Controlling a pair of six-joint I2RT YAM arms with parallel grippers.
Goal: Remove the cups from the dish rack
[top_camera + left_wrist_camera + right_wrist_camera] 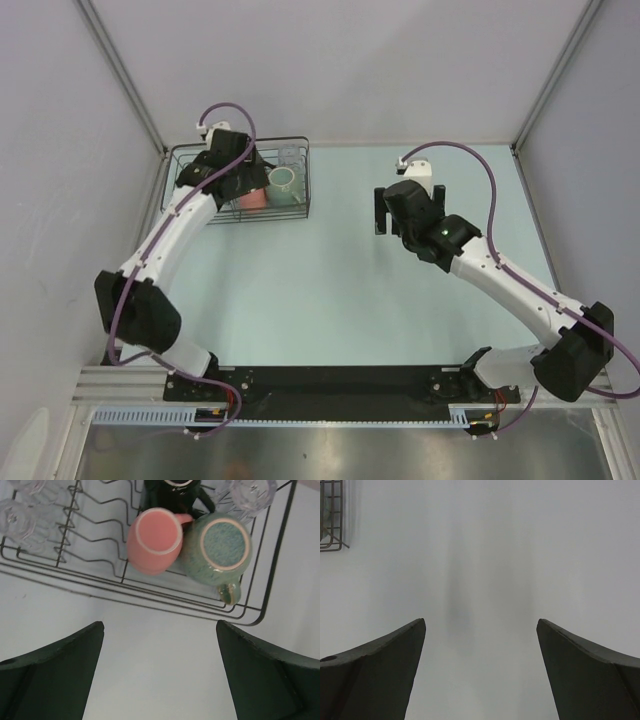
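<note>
The black wire dish rack stands at the table's back left; its wavy wires show in the left wrist view. In its right end are a pink cup upside down, a pale green-teal cup, a black mug and a clear glass tumbler. The pink cup and the green cup also show from above. My left gripper is open and empty, hovering just short of the rack's edge, with the pink and green cups ahead of it. My right gripper is open and empty above bare table.
More clear glassware lies in the rack's other end. Grey walls close in the table on the left, back and right. A corner of the rack shows at the upper left of the right wrist view.
</note>
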